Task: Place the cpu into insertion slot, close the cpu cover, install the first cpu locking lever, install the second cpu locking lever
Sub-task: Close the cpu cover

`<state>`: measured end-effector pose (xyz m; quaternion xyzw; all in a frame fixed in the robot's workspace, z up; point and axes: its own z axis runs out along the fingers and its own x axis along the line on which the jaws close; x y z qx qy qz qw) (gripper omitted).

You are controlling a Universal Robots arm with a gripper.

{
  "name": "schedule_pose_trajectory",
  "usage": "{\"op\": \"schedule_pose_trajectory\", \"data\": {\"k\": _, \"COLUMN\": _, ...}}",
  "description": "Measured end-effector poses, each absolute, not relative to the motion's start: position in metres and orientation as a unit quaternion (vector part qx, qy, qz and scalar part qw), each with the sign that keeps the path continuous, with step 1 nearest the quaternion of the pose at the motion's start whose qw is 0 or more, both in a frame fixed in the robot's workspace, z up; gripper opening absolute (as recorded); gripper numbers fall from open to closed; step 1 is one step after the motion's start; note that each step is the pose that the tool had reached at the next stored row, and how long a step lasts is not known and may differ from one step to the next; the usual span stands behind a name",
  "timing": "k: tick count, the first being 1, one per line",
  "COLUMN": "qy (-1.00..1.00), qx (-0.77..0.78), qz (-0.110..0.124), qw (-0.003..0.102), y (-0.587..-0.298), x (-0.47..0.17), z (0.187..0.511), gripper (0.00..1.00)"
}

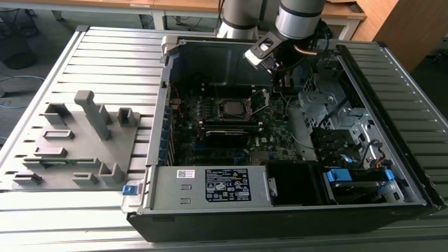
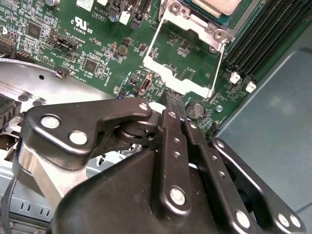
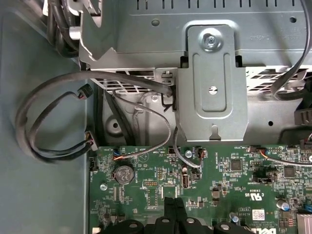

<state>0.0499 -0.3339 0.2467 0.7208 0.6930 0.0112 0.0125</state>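
Note:
The cpu lies flat in the insertion slot on the green board inside the open computer case; its silver top sits in the socket's metal rim. The cpu cover is swung open and stands up beside the socket on the exterior view's right. In the second wrist view it is a thin silver frame with the board visible through its window. My gripper hangs just beyond the cover's free edge. Its black fingers are shut with nothing visible between them in both wrist views.
A grey metal drive bracket and looped cables stand close beyond the fingertips. A coin battery sits on the board next to the gripper. Memory slots flank the socket. A grey fixture tray lies outside the case.

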Motion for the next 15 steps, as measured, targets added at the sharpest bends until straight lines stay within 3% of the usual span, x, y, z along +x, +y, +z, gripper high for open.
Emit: {"op": "schedule_pose_trajectory", "data": {"k": 15, "qy": 0.693, "qx": 0.721, "qz": 0.011, "qw": 0.013, "y": -0.3339, "x": 0.0482, "z": 0.2426, "gripper": 0.11}}
